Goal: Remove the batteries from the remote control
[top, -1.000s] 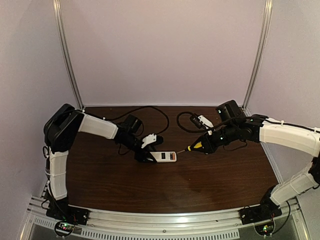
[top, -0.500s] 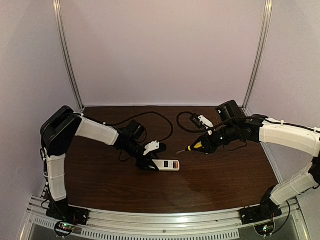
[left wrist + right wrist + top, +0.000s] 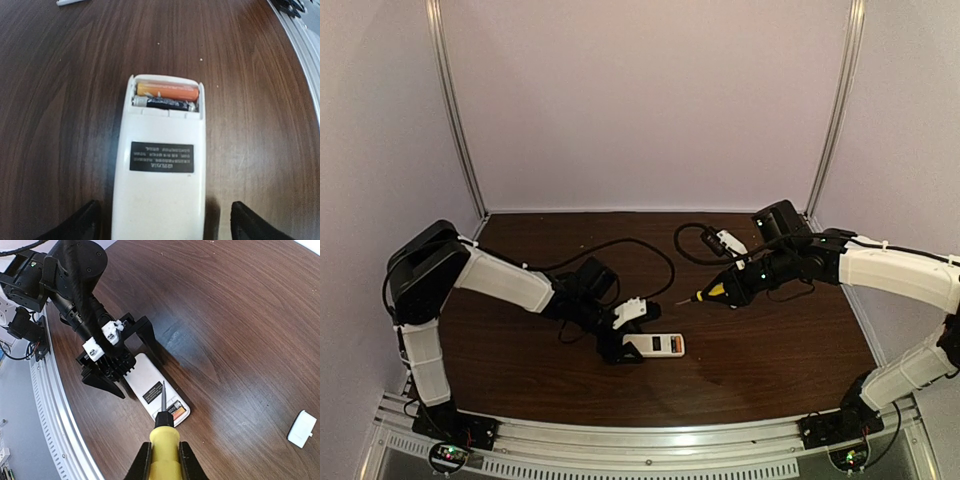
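The remote control lies label side up on the table, lower centre of the overhead frame, with its battery bay uncovered. The orange-copper battery and the dark battery sit side by side in the bay. The left gripper is spread wide, its fingers flanking the remote's end without contact. The right gripper is pinched on a yellow-handled screwdriver, held clear of the remote. A white cover piece lies well apart, at the lower right of the right wrist frame.
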You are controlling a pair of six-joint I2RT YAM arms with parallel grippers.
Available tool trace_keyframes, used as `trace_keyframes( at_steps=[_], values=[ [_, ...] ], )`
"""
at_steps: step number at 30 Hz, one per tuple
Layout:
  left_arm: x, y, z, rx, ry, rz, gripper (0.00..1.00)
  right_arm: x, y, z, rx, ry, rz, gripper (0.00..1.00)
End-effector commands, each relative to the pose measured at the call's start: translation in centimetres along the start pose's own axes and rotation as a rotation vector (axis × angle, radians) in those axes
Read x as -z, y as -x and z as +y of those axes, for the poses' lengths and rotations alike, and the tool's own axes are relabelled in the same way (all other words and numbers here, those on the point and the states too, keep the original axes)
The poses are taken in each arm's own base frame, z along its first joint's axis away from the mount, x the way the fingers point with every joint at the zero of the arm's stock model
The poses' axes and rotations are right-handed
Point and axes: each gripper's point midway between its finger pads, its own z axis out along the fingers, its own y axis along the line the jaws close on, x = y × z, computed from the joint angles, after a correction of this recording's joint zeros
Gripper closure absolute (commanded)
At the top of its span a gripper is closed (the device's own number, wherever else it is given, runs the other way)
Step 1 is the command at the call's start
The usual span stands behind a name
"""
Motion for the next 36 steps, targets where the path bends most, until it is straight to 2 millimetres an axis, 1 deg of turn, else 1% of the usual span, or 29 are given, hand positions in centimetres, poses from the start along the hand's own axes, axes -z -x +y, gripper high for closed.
trace_keyframes(
  at_steps=[1,4,6,8,11,12,13,14,16,17,19,21,24,26,29,33,36],
  values=[
    [0.5,-1.1,0.5,0.03,0.082,0.049,0.03,0.6,-0.1,-0.3,-0.003,-0.026,-0.01,1.0],
    [1.8,0.3,1.7,-0.002,0.178,0.008,0.03,0.7,-0.2,-0.4,-0.005,-0.034,-0.014,1.0],
    [3.0,1.8,2.3,-0.02,0.237,-0.051,0.03,0.7,-0.3,-0.5,-0.009,-0.038,-0.017,1.0],
    [4.5,3.2,2.9,-0.039,0.307,-0.116,0.03,0.8,-0.3,-0.5,-0.012,-0.041,-0.019,1.0],
    [7.1,5.0,4.5,-0.016,0.461,-0.219,0.03,0.8,-0.3,-0.7,-0.015,-0.055,-0.023,1.0],
    [8.3,5.6,5.2,0.004,0.532,-0.264,0.03,0.9,-0.3,-0.8,-0.017,-0.06,-0.026,1.0],
    [9.6,5.9,6.0,0.062,0.599,-0.323,0.03,0.9,-0.2,-0.9,-0.021,-0.063,-0.03,1.0],
    [10.4,6.2,6.1,0.075,0.629,-0.365,0.03,0.9,-0.2,-0.9,-0.022,-0.065,-0.032,1.0],
    [10.9,6.5,6.1,0.071,0.639,-0.395,0.03,0.8,-0.2,-1.0,-0.025,-0.067,-0.036,1.0],
    [10.6,6.5,5.7,0.043,0.615,-0.389,0.03,0.9,-0.1,-1.0,-0.028,-0.067,-0.039,1.0],
    [9.6,6.0,5.8,0.012,0.587,-0.346,0.03,0.9,-0.1,-1.0,-0.029,-0.07,-0.042,1.0],
    [8.5,5.6,5.3,-0.011,0.506,-0.309,0.06,0.9,-0.1,-1.1,-0.031,-0.073,-0.04,1.0],
    [7.8,5.3,2.4,-0.109,0.357,-0.359,0.07,1.1,-0.1,-1.1,-0.03,-0.08,-0.042,1.0],
    [6.6,4.3,0.3,-0.196,0.242,-0.33,0.08,1.2,-0.1,-1.1,-0.025,-0.084,-0.04,1.0],
    [5.5,2.9,-0.4,-0.257,0.189,-0.271,0.1,1.4,-0.2,-1.1,-0.024,-0.087,-0.034,1.0],
    [4.7,2.4,-1.6,-0.333,0.124,-0.296,0.1,1.5,-0.4,-1.0,-0.021,-0.085,-0.023,1.0],
    [3.5,2.2,-1.5,-0.341,0.085,-0.286,0.12,1.7,-0.5,-1.0,-0.019,-0.088,-0.02,1.0]
  ],
)
